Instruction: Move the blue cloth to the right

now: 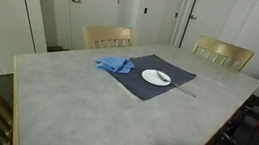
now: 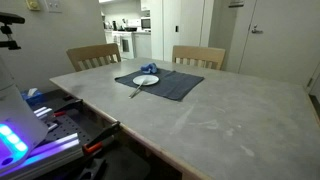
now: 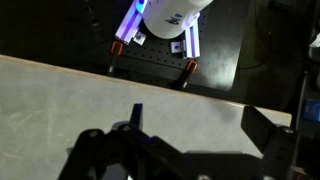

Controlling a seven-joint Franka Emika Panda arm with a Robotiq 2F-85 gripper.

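Observation:
The blue cloth [image 1: 113, 64] lies crumpled on the far corner of a dark placemat [image 1: 174, 65] on the table; it also shows in an exterior view [image 2: 150, 70] behind the plate. My gripper [image 3: 200, 125] shows only in the wrist view. Its two dark fingers are spread wide and empty above bare tabletop near the table's edge. The arm and gripper are out of sight in both exterior views, and the cloth is not in the wrist view.
A white plate [image 1: 156, 77] and a utensil [image 1: 183, 89] lie on the placemat. Two wooden chairs [image 1: 108, 36] [image 1: 223, 53] stand at the far side of the grey table [image 1: 85, 107]. The robot's base, lit blue [image 3: 165, 25], stands beyond the table edge.

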